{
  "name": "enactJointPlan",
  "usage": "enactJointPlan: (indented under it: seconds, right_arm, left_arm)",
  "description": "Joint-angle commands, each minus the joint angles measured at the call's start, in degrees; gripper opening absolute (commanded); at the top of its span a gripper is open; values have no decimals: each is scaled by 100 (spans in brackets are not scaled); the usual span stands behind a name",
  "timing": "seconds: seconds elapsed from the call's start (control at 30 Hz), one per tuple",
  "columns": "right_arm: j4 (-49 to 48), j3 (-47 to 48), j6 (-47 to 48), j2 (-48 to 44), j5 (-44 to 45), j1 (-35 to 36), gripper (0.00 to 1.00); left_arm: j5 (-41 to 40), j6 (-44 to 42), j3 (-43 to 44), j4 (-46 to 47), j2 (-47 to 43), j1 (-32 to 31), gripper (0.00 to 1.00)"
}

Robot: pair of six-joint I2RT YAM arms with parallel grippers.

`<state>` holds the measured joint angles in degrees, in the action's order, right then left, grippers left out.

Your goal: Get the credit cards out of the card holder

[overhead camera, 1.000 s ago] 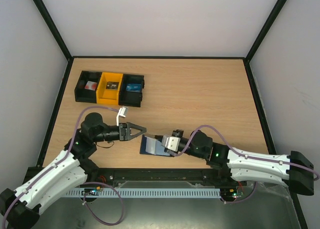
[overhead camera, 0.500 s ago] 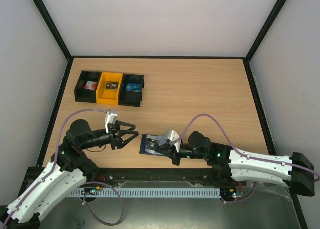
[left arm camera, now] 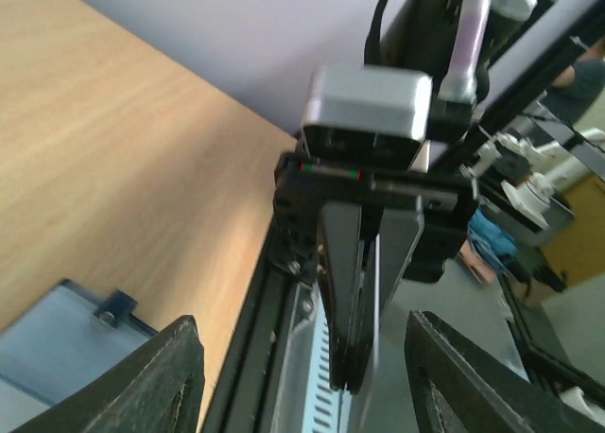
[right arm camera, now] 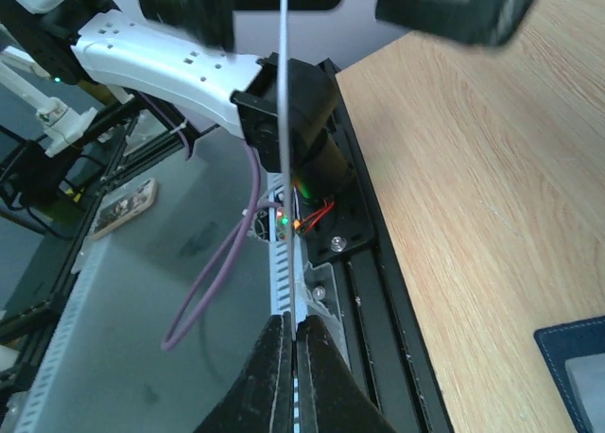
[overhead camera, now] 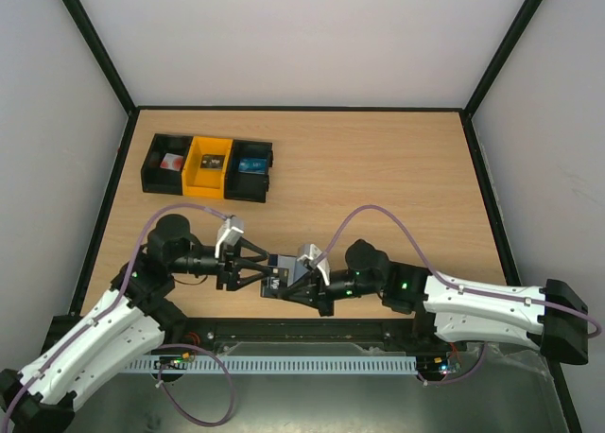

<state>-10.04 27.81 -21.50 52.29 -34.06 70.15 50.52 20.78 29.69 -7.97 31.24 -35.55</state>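
**At the table's near edge: one card lifted, holder left flat**

Right pincer [overhead camera: 291, 284] was clenched on a thin credit card [right arm camera: 284, 121], seen edge-on in both wrist views, so its colour was unclear. It was held upright and off the table [overhead camera: 378, 178], probably to keep it clear of the pocket. The card holder [overhead camera: 276, 280] lay flat between the two pincers, just under the right one. Left pincer [overhead camera: 265, 270] was released, fingers spread wide, facing the right pincer head-on and gripping nothing. It was likely placed to take the card or pin the holder down. Bins [overhead camera: 208, 164] sat well apart at the far left. Whether more cards remained inside was not visible.
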Motion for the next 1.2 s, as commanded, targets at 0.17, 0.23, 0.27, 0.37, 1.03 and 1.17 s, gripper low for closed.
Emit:
enactJointPlan:
  seconds: [0.17,0.23,0.27,0.37,1.03,1.17]
  right_arm:
    - [175,325,-249,224,-150,25,2]
    - [207,315,-256,233,-132,25,2]
    - [224,311,-254,237,-112,25,2]
    - [275,298,-250,268,-91,27,2]
    - [453,196,-399,194,257,25,2]
    - [438,76,-477,-145,755,25,5]
  left_arm:
    - [954,-605,258,-416,598,28,50]
    - [867,-601,283,-418,611,31,50]
    - [835,-603,298,-424,611,28,51]
    - [828,-586,362,-423,609,30,49]
    - [636,-522,552,-672,641,48,3]
    - [395,-375,530,-543,544,53,3]
